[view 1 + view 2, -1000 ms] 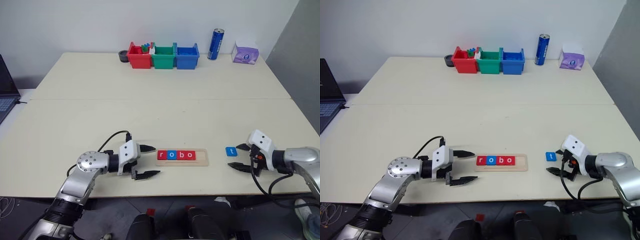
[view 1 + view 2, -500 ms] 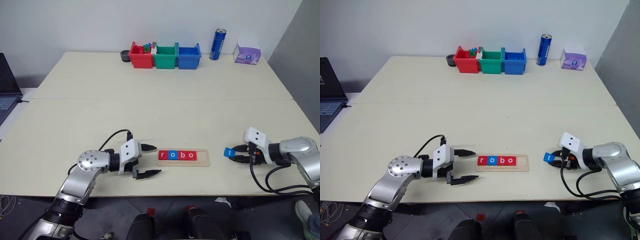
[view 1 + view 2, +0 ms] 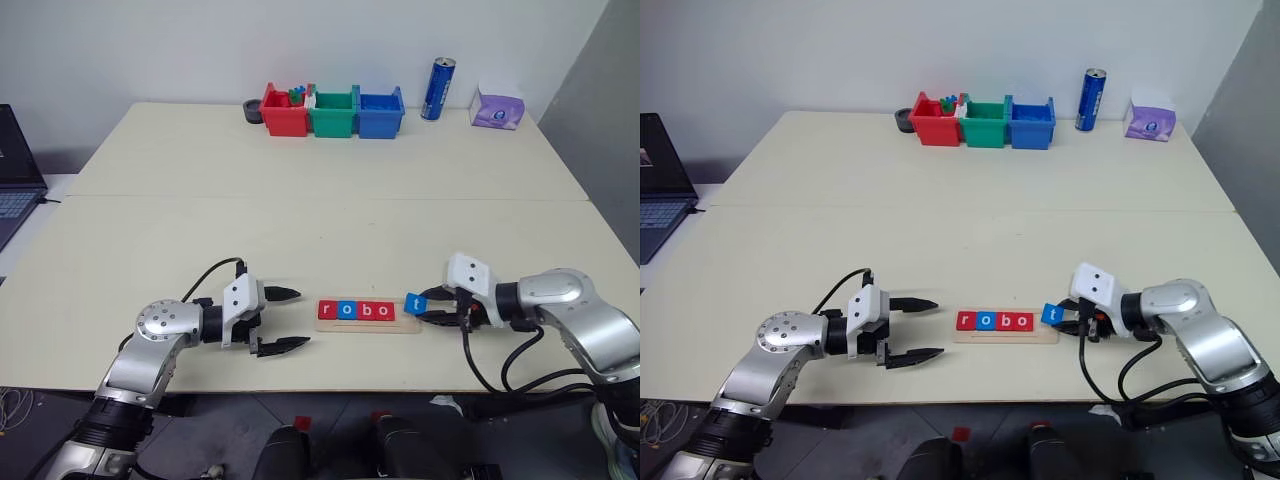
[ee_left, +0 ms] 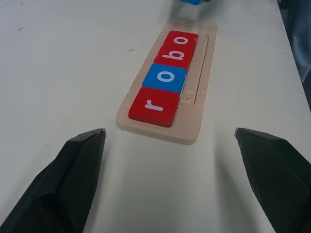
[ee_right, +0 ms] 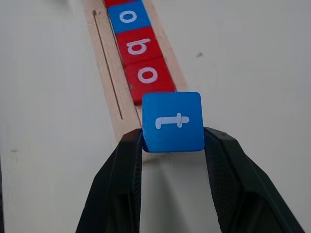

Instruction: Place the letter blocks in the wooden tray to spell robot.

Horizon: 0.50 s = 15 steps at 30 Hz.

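- The blue "t" block (image 5: 172,122) is pinched by its two side edges between the fingers of the right gripper (image 3: 432,306); a second ago it lay flat on the table well to the right of the tray, lower right of the head view, with the fingers spread on either side of it; now it hangs just past the tray's right end, lower centre of the frame, seemingly clear of the tabletop
- The wooden tray (image 3: 408,327) sits lower centre of the head view and has not shifted; the red "r" (image 4: 154,106), blue "o" (image 4: 164,77), red "b" (image 4: 175,56) and red "o" (image 4: 181,40) fill it from its left end, touching one another; one place at the right end stays bare
- Reading: four letters are set and the last is in hand, so the grasp and carry are done and only the placing is left; the block looks tipped, so it will likely need levelling and lining up with the bare slot before release, or it may ride up on the red "o" beside it
- The left gripper (image 3: 283,320) hovers just left of the tray, lower left of centre, fingers spread wide and holding nothing; it has hardly moved
- The table (image 3: 300,230) bears, along its far edge at the top, coloured bins (image 3: 331,111), a blue can (image 3: 435,89) and a tissue pack (image 3: 497,108), all untouched
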Motion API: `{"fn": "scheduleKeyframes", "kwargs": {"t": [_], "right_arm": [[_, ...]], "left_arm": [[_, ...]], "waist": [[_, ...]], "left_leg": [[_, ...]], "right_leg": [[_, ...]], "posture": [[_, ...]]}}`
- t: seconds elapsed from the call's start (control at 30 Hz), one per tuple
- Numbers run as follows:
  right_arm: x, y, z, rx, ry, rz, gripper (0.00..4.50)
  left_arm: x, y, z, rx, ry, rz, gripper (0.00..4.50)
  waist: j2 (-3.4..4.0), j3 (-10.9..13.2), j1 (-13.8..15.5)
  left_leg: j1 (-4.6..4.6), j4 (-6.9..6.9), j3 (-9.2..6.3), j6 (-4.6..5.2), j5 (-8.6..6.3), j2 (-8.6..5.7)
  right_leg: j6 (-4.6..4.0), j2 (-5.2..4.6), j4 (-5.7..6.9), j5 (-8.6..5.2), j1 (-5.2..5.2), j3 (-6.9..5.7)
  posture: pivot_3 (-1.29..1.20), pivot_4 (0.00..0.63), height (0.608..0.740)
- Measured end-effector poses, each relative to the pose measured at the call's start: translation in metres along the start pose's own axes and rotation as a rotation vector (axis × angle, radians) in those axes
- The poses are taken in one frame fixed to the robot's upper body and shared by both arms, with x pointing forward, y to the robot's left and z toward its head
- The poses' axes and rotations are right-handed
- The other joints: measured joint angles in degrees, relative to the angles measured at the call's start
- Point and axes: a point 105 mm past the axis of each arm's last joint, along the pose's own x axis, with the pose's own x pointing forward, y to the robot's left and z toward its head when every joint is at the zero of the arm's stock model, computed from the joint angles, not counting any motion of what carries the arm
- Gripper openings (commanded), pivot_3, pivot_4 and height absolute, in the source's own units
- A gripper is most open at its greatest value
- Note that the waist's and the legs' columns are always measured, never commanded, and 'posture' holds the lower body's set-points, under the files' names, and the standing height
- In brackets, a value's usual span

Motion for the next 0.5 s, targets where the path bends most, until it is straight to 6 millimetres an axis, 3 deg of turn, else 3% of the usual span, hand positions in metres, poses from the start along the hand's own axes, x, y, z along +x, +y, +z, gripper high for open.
{"fn": "scheduleKeyframes", "kwargs": {"t": [0.5], "right_arm": [[0.012, 0.001, 0.004, -0.039, 0.038, 0.021, 1.46]], "left_arm": [[-0.009, 0.001, -0.010, -0.007, -0.024, -0.012, 4.50]], "waist": [[0.00, 0.00, 0.12]], "left_leg": [[0.00, 0.00, 0.01, 0.00, 0.00, 0.01]], "right_leg": [[-0.05, 0.00, 0.01, 0.03, -0.01, -0.04]], "posture": [[0.00, 0.150, 0.740]]}}
